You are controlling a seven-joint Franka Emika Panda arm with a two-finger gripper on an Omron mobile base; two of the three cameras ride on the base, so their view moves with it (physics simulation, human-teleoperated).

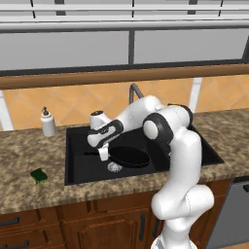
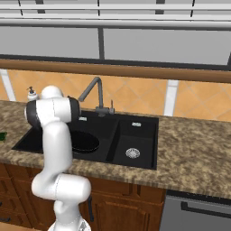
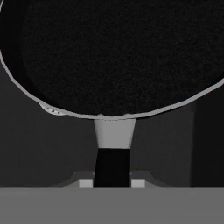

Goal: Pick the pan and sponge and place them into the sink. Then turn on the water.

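The white arm's two-finger gripper (image 1: 103,154) pinched the thin handle of the round black frying pan (image 1: 129,156), which hung low inside the matte-black double sink's (image 1: 78,172) wide basin, handle pointing left.

White arm with dark joints, set by the sink (image 1: 78,141)

The arm (image 1: 182,160) is glossy white all over, built of thick rounded links that swell into bulbous housings; the widest bulge sits below the sink's front edge, level with the cabinet doors. Dark grey to black rings mark the joints, the plainest a round cap on the elbow housing above the sink's wide bowl. The forearm over that bowl tapers to a white wrist with a black band. The gripper (image 1: 103,154) is a small white block, and from the hand camera its two finger tips (image 3: 85,183) look pale grey and squared.
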